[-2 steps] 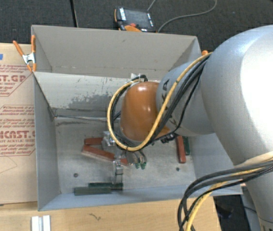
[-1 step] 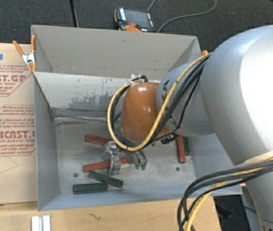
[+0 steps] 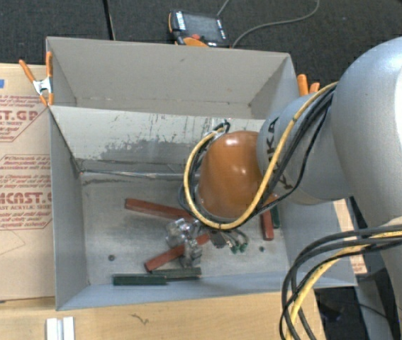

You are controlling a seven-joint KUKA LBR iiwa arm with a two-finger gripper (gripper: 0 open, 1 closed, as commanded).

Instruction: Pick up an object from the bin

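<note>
A short red-brown stick (image 3: 157, 262) lay on the floor of the grey bin (image 3: 165, 73), in the near half and close to the middle. It was slanted, with its left end toward the near wall and its right end toward the far right. The end effector (image 3: 184, 236), a small cluster of shiny metal parts, was down at the right half of this stick. It was either just over the stick or touching it; which of the 2 I could not tell. I also could not tell if the end effector was open or closed, or if it had hold of anything, because its parts overlapped in the view.

On the near side of the short stick, a dark green stick (image 3: 144, 280) lay along the near wall, almost parallel to it. On the far side, a long red-brown stick (image 3: 149, 206) lay slanted, with its right end under the wrist. Some small dark pieces (image 3: 237, 246) were just right of the end effector. A 3rd red-brown piece (image 3: 266, 227) lay further right, near the right wall, partly hidden by the arm (image 3: 371, 140).

Above the end effector sat the round orange cover (image 3: 232, 168) of the wrist, with yellow and black cables (image 3: 191, 179) looped around it. The big pale grey arm was over the right wall. The bin stood on a light wooden tabletop (image 3: 208, 317).
</note>
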